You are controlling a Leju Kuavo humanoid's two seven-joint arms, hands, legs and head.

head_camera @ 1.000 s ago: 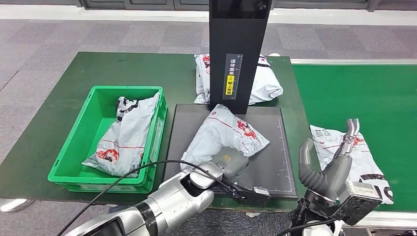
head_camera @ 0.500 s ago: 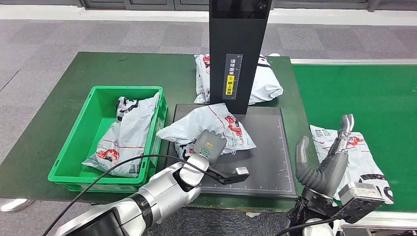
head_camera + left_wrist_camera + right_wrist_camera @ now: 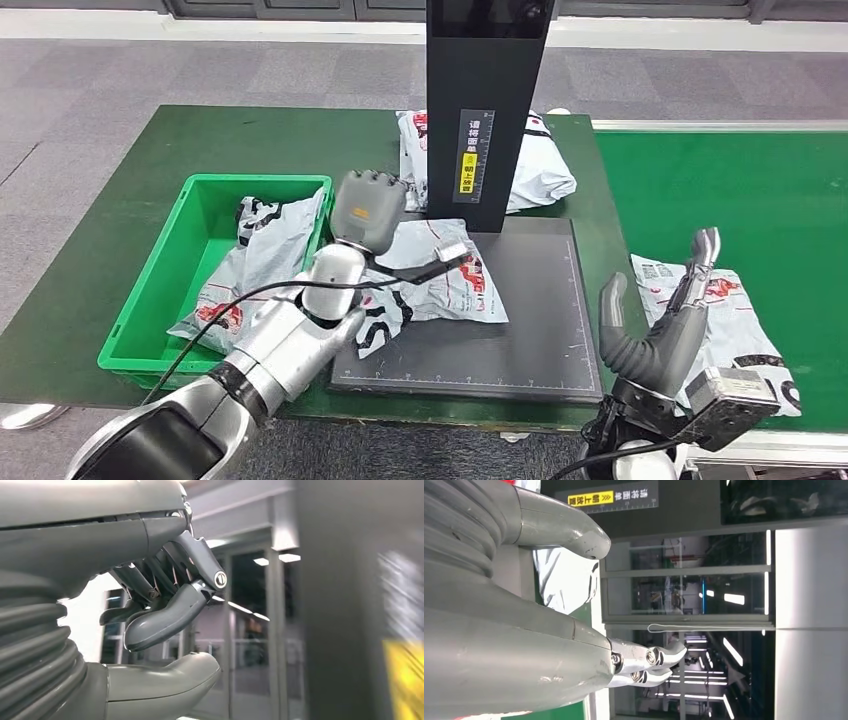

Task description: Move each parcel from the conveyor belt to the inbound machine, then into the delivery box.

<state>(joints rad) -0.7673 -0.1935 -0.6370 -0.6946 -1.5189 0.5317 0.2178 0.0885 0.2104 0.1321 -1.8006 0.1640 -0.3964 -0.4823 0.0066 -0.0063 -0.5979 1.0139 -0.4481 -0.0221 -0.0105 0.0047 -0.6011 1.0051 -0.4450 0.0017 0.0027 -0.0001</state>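
A white parcel with red print [image 3: 440, 288] lies on the black plate of the inbound machine [image 3: 530, 345], one end hanging over the plate's left edge. My left hand [image 3: 367, 208] is raised above that parcel, beside the machine's post [image 3: 487, 100]. In the left wrist view its fingers [image 3: 165, 620] are curled in over the thumb with nothing between them. My right hand [image 3: 665, 325] stands with fingers spread upward beside another parcel [image 3: 735, 320] on the green conveyor belt [image 3: 740, 190]; it holds nothing [image 3: 524, 645].
The green delivery box [image 3: 215, 182] at the left holds a parcel [image 3: 255, 275]. A further parcel [image 3: 540, 170] lies behind the post on the dark green table [image 3: 250, 140]. A black cable runs along my left arm.
My left hand dragged the parcel leftward across the plate, then rose and turned upward near the post, off the parcel. The right hand barely moved.
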